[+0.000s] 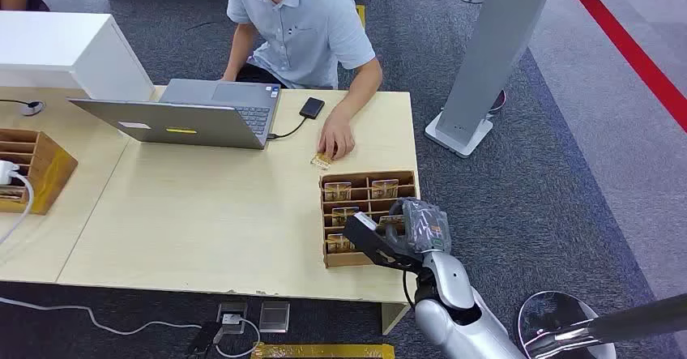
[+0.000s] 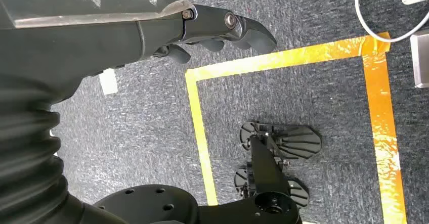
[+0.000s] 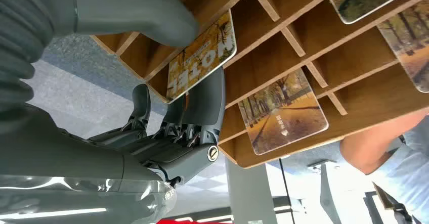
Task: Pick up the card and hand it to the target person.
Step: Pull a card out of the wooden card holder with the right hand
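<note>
Right hand [image 3: 172,107] is open, with a card [image 3: 201,56] between thumb and fingers, right at the wooden rack [image 1: 369,213] on the surface [image 1: 202,213]. Left hand [image 2: 212,32] hangs over the floor, fingers curled, holding nothing.

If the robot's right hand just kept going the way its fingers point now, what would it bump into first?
Most likely the HOTEL card, which its right hand already seems to touch in the wooden card box. Behind it comes the box's wooden wall, though depth is hard to judge.
</note>
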`<state>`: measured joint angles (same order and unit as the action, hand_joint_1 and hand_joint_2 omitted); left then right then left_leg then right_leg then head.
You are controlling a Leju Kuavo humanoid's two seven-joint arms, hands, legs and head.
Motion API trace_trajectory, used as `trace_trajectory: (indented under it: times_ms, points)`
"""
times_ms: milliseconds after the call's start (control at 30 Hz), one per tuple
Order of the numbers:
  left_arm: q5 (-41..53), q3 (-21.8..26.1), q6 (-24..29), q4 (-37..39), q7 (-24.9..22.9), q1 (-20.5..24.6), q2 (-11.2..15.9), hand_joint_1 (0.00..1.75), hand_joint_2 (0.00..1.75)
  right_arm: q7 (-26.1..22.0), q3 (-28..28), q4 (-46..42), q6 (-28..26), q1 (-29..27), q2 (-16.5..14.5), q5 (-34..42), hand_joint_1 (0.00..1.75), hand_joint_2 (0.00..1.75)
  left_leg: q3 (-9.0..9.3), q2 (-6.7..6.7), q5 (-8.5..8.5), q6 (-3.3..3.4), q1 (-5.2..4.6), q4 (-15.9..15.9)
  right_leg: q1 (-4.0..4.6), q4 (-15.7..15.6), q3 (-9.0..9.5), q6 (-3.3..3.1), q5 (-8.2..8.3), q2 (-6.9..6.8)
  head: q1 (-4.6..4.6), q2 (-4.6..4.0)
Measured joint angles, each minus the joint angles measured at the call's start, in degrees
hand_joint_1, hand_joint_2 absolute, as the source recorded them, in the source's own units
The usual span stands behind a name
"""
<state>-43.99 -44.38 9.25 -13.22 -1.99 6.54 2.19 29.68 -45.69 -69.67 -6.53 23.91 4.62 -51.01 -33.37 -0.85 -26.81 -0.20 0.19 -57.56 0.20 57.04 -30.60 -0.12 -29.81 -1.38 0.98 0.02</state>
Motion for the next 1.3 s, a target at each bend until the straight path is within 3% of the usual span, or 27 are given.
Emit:
trace_trajectory:
  times_ms: [400,700,900,1033,1167,1300]
  points:
    - [0.08,-0.54,-0.09,0.0,-0.02,0.03,0.0,0.0,1.75,0.02,0.13,0.04,0.27,-0.26,0.26,0.0,0.99,1.75,0.0,0.0,0.0,0.0,0.0,0.0,0.0,0.0,0.0,0.0,0.0,0.0,0.0,0.01]
    - [0.08,-0.75,-0.07,-0.01,-0.01,0.03,0.0,0.0,1.75,-0.07,0.17,0.07,0.24,-0.3,0.45,0.04,1.44,1.75,0.0,0.0,0.0,0.0,0.0,0.0,0.0,0.0,0.0,0.0,0.0,0.0,0.0,0.0]
    - [0.07,-0.75,0.02,-0.01,0.0,0.03,0.0,0.0,1.75,-0.41,0.22,0.08,-0.03,-0.31,0.46,0.04,1.47,1.75,0.0,0.0,0.0,0.0,0.0,0.0,0.0,0.0,0.0,0.0,0.0,0.0,0.0,0.01]
    - [0.07,-0.76,0.02,-0.01,0.01,0.03,0.0,0.0,0.0,-0.46,0.23,0.08,-0.05,-0.31,0.45,0.04,1.71,1.75,0.0,0.0,0.0,0.0,0.0,0.0,0.0,0.0,0.0,0.0,0.0,0.0,0.0,0.0]
    - [0.13,-0.79,0.01,0.0,0.11,0.03,0.01,0.0,1.75,-0.74,0.24,0.09,-0.21,-0.31,0.46,0.04,1.75,1.75,0.0,0.0,0.0,0.0,0.0,0.0,0.0,0.0,0.0,0.0,0.0,0.0,0.0,0.01]
    - [0.82,-1.25,0.36,-0.01,0.16,0.14,0.01,0.0,1.75,-1.01,0.3,0.16,-0.54,-0.31,0.49,0.06,1.75,1.75,0.0,0.0,0.0,0.0,0.0,0.0,0.0,0.0,0.0,0.0,0.0,0.0,0.0,0.0]
